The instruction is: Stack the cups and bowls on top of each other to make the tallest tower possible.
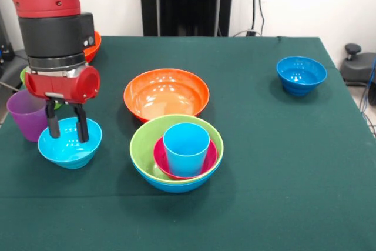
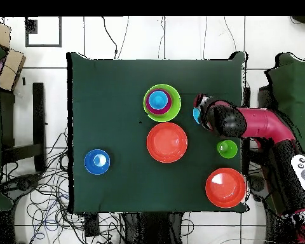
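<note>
The glossy, light, rigid cyan small bowl (image 1: 70, 143), left of the tower (image 1: 177, 153), is best pinched at its thin rim, which the spread claw (image 1: 67, 130) is still above.

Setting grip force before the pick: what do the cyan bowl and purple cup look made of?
Cyan bowl: seemingly hard plastic, glossy, with light glints inside. Purple cup: likely thin plastic, slightly see-through, duller sheen. Neither can be confirmed by look alone.

Arm (image 1: 56, 22) hides the far orange bowl (image 1: 92, 46).
</note>
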